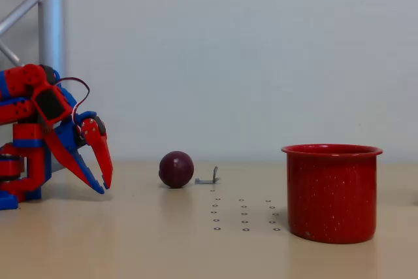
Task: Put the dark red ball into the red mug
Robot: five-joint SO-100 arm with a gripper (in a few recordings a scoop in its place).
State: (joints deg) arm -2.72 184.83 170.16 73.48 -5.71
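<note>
The dark red ball [176,169] rests on the tabletop near the middle of the fixed view, a small glossy plum sphere. The red mug [332,193] stands upright at the right, closer to the camera, its inside hidden from this low angle. My red-and-blue gripper [102,186] hangs at the left with its tips pointing down just above the table. It is well to the left of the ball and touches nothing. Its red finger and blue finger stand slightly apart at the tips, with nothing between them.
A small grey metal clip [209,178] lies just right of the ball. A grid of small holes [245,213] marks the table between ball and mug. A metal frame post [51,17] rises behind the arm at the left.
</note>
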